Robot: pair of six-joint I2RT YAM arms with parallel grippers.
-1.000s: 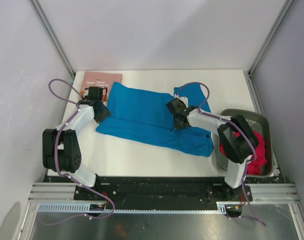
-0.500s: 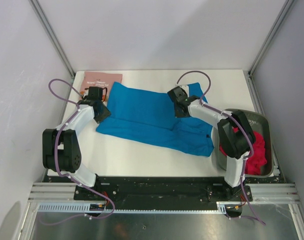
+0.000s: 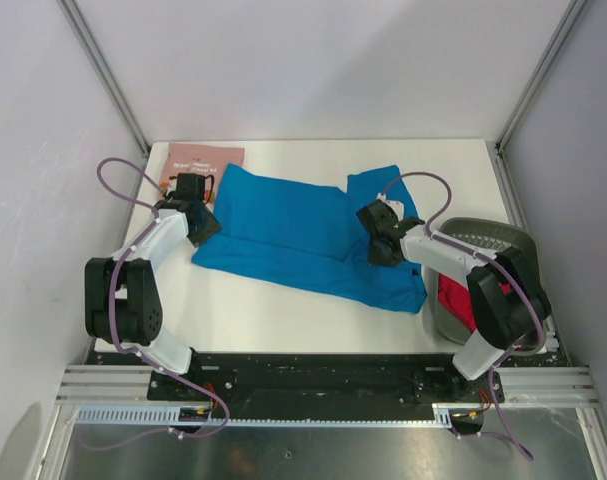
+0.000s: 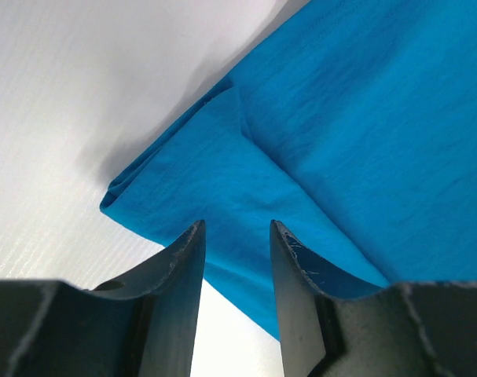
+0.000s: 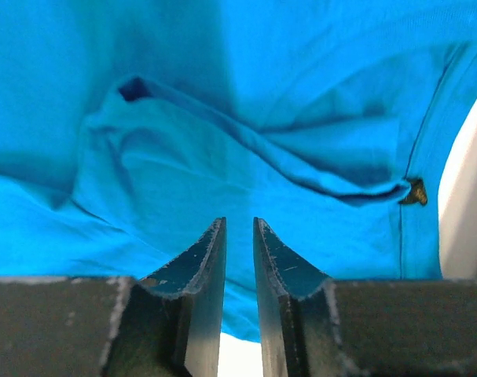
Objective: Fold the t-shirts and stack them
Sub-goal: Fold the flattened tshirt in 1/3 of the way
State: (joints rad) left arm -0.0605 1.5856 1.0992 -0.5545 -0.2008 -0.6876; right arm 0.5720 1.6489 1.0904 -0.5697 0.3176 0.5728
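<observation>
White table (image 3: 283, 310) | blue t-shirt (image 3: 283, 225) spread out, creased | pink t-shirt (image 3: 205, 157) folded far-left

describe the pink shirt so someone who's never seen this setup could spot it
Look at the white table and go to its far left corner. The pink shirt lies folded flat there, beside the blue shirt spread across the middle. It is the only dusty pink cloth, with small print; the red shirt is in the basket at the right.
</observation>
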